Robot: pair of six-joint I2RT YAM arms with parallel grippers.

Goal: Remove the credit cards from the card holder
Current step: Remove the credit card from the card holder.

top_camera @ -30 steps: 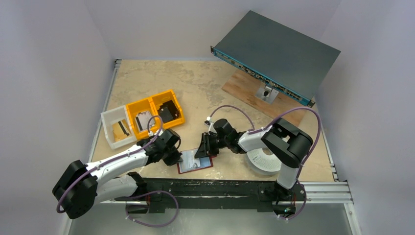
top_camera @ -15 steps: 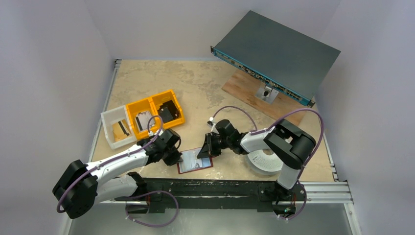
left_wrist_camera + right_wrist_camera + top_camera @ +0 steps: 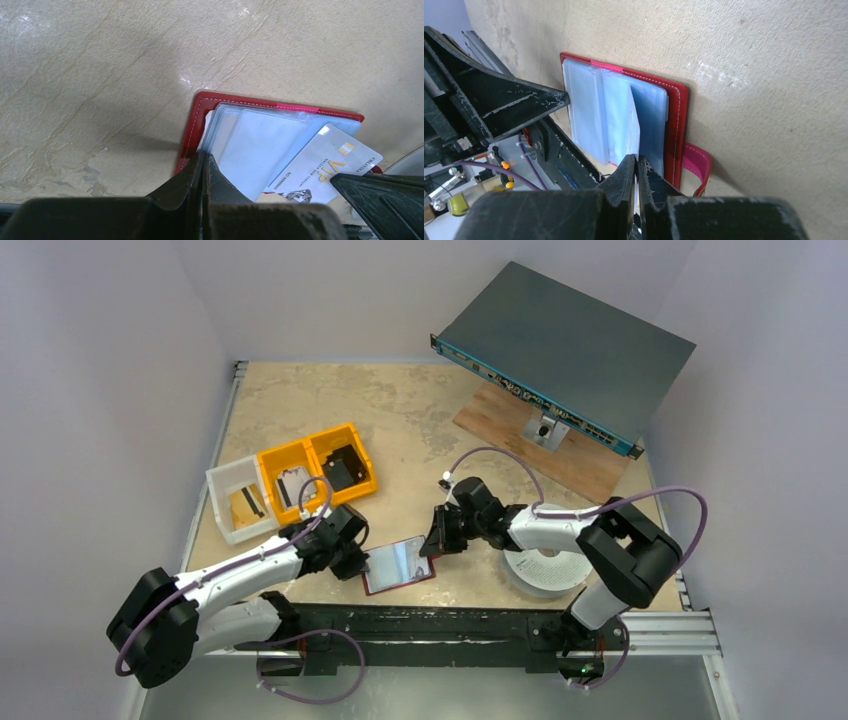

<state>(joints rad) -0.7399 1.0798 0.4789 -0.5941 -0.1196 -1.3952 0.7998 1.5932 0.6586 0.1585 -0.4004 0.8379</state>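
Right pincer (image 3: 636, 162) clamped on the edge of a pale credit card (image 3: 325, 160), the gripped corner hidden behind its fingers, as the left pincer (image 3: 203, 159), jaws together, touches the red rim of the open card holder (image 3: 194, 130). Whether its cloudy sleeves hold more cards is unclear. The holder lies near the front edge of a mottled beige table (image 3: 400, 420) between white walls.

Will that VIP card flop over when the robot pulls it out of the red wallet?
Probably not. The VIP card sticks out straight and flat, so it looks stiff. It's thin and smooth, so it may slip in the right gripper. The clear sleeves in the card holder look floppier and might lift.
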